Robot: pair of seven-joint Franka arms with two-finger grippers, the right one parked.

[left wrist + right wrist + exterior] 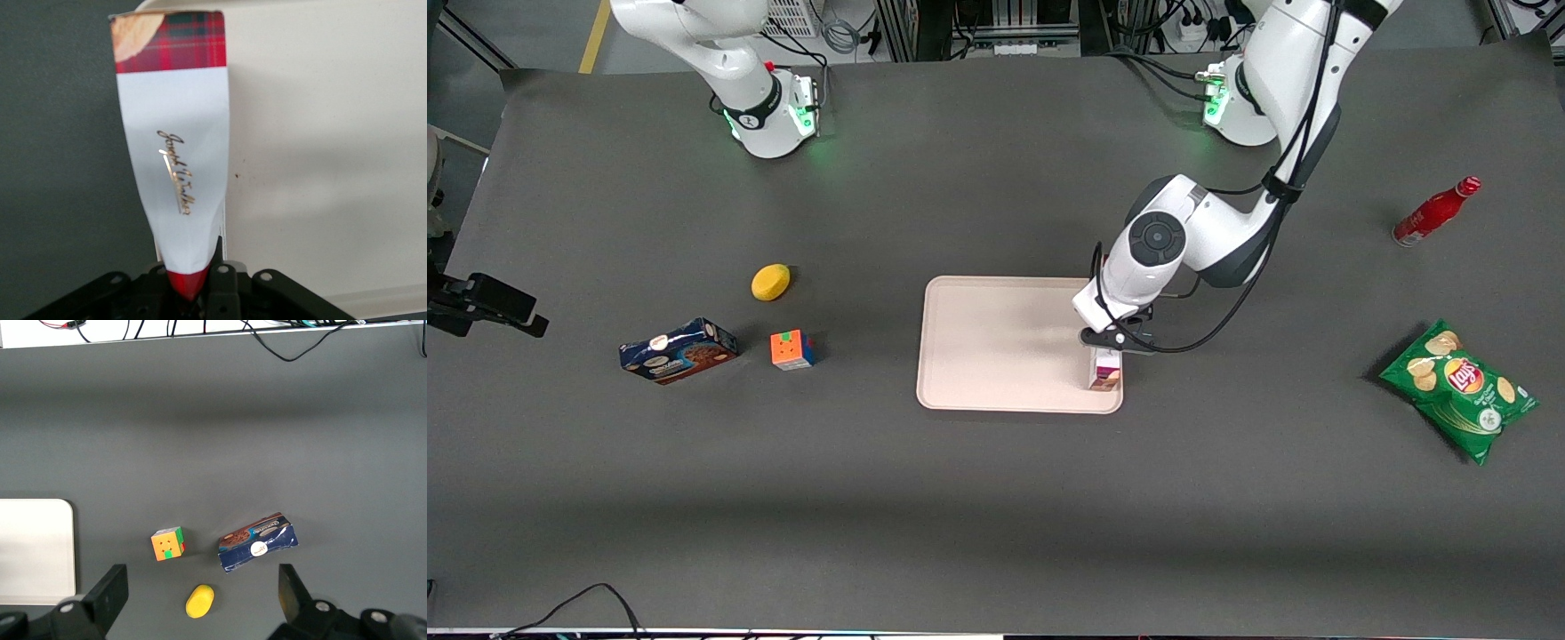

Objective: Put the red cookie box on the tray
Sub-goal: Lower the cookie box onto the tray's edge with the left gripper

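The gripper (pixel 1106 348) was clamped on the red cookie box (pixel 175 143) over the tray (pixel 996 356); light, crushable cardboard (visibly pinched), so gentle grip.

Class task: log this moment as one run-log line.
gripper: shut on red cookie box | box: over tray corner | release: not yet

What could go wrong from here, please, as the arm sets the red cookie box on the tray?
1. The red cookie box hangs from the gripper, which holds it by one end, so it may swing or slip.
2. It sits over the tray right at the corner toward the working arm's end, so it could land on the rim and tip off.
3. Released upright, so slim a carton would likely topple.
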